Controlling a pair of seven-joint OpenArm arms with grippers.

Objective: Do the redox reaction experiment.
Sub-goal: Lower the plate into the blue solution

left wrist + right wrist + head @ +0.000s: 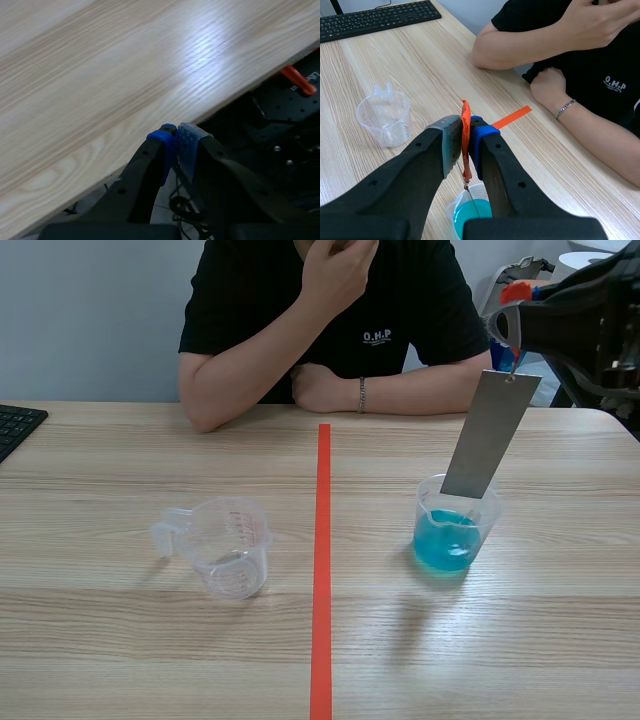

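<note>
Asker: Closest to the lens, what has the right gripper (467, 145) got?

Watcher: Its 2 black fingers are clamped on a thin orange-red tab (465, 125). From that hangs a flat grey metal strip (490, 435), tilted, with its lower end inside the clear plastic measuring cup of blue liquid (455, 530). Whether the metal touches the liquid, I cannot tell.

Asker: And the left gripper (176, 136)?

Watcher: Closed on nothing. Its 2 dotted pads meet over the edge of the pale wooden table (100, 75). Only its own wrist view shows it.

Asker: Any writing?

Watcher: "O.H.P" in white on the black T-shirt (377, 336) of the person seated across the table, readable in the scene view and the right wrist view. The empty clear plastic measuring cup (230, 548), which has a handle, carries red graduation marks too small to read.

Asker: Where do the 2 cups stand?

Watcher: Well apart, 1 on either side of the orange-red tape line (322, 570): the empty 1 to the left, the blue 1 to the right.

Asker: What does 1 view give that another lacks?

Watcher: The scene view shows the strip's broad face, while the right wrist view sees it edge-on as a thin line. That wrist view also shows most of the black keyboard (375, 20); the scene view catches only a corner.
</note>
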